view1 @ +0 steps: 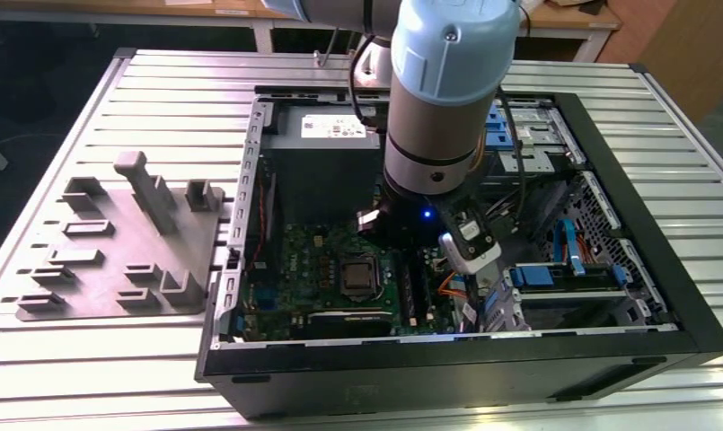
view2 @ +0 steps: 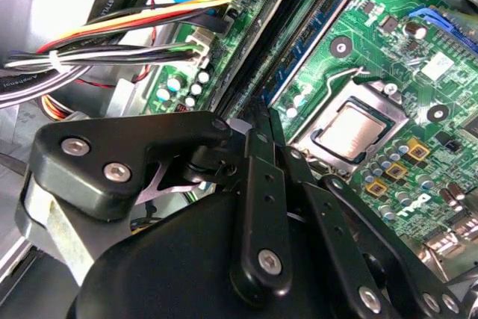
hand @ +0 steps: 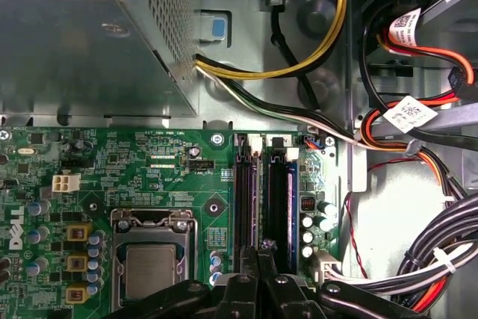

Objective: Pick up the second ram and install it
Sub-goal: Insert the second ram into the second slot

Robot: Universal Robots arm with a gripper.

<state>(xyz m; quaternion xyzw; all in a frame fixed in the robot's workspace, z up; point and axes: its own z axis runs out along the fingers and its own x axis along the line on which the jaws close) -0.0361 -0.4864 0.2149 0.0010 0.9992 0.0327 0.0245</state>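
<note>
Gripper low over motherboard; exterior view adds grey holder

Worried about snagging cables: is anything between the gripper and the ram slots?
Nothing visible does. In the first wrist view the gripper is right over the slots; the cables run beside the motherboard, off the slots.

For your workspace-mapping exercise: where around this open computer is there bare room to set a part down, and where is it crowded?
Free: the ribbed table in front of the grey holder tray, and its strip behind that tray. Crowded: inside the computer case, where the arm reaches over the motherboard beside cable bundles.
</note>
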